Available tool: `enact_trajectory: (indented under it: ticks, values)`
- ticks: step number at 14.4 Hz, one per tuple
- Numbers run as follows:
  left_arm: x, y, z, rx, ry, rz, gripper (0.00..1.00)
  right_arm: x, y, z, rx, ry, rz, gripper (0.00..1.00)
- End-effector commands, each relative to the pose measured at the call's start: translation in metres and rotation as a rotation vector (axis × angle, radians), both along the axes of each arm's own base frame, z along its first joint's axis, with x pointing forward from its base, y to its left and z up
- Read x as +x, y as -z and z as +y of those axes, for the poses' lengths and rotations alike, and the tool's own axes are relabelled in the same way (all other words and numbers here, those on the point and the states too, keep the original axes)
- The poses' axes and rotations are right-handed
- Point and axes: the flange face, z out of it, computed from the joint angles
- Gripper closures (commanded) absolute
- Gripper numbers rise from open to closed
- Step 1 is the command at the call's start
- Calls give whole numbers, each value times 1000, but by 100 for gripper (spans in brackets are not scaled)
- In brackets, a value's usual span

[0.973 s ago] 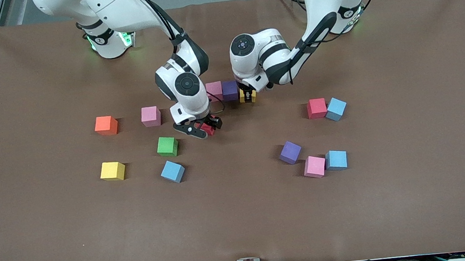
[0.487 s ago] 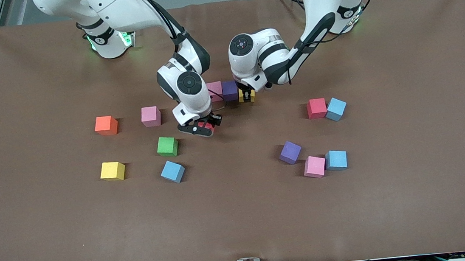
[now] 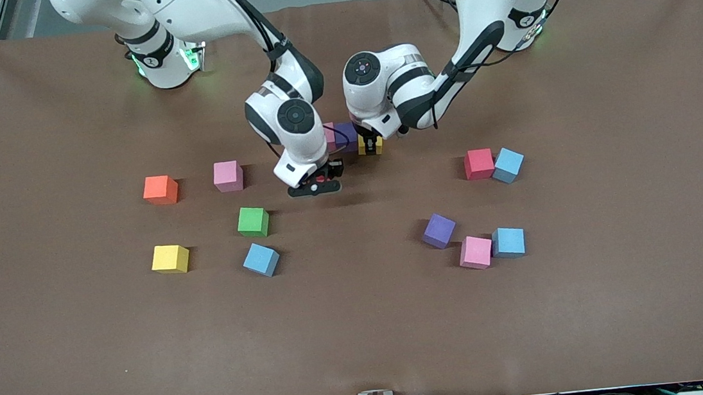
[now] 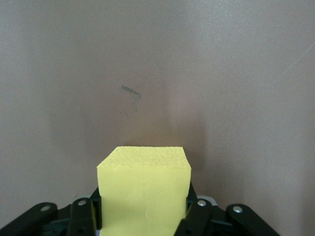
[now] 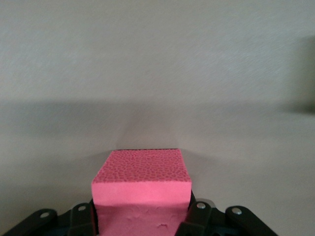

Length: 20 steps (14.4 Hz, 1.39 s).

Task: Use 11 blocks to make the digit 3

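My right gripper (image 3: 318, 180) is shut on a red block (image 5: 141, 183) and holds it just above the mat, close to the pink block (image 3: 328, 134) that its wrist partly hides. A purple block (image 3: 347, 136) sits against that pink one. My left gripper (image 3: 372, 146) is shut on a yellow block (image 4: 142, 189), low at the mat right beside the purple block, toward the left arm's end. Both wrist views show a finger pressed on each side of the held block.
Loose on the mat toward the right arm's end: an orange cube (image 3: 160, 189), pink (image 3: 228, 176), green (image 3: 253, 222), yellow (image 3: 170, 259) and light blue (image 3: 261, 259) blocks. Toward the left arm's end: red (image 3: 479, 164), light blue (image 3: 508, 165), purple (image 3: 438, 230), pink (image 3: 475, 252), light blue (image 3: 508, 242).
My right gripper has shut on the red block and carried it off its spot toward the pink and purple pair. My left gripper has shifted slightly with the yellow block.
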Motion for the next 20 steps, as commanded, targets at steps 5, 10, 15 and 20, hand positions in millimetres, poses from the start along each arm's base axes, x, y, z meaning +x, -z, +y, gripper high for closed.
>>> enact_trajectory:
  ticks: [5,10,15,20]
  values:
    - [4,-5,0,57,-154,-29,0,-30,-4,2,-25,-54,17,98]
    - [17,-26,10,65,-90,-55,0,-40,-5,4,-29,-61,22,98]
    - [73,-73,39,33,57,-87,0,-44,-6,3,-12,-37,9,98]
    - [136,-107,71,36,236,-93,0,-45,-6,4,-7,-12,9,98]
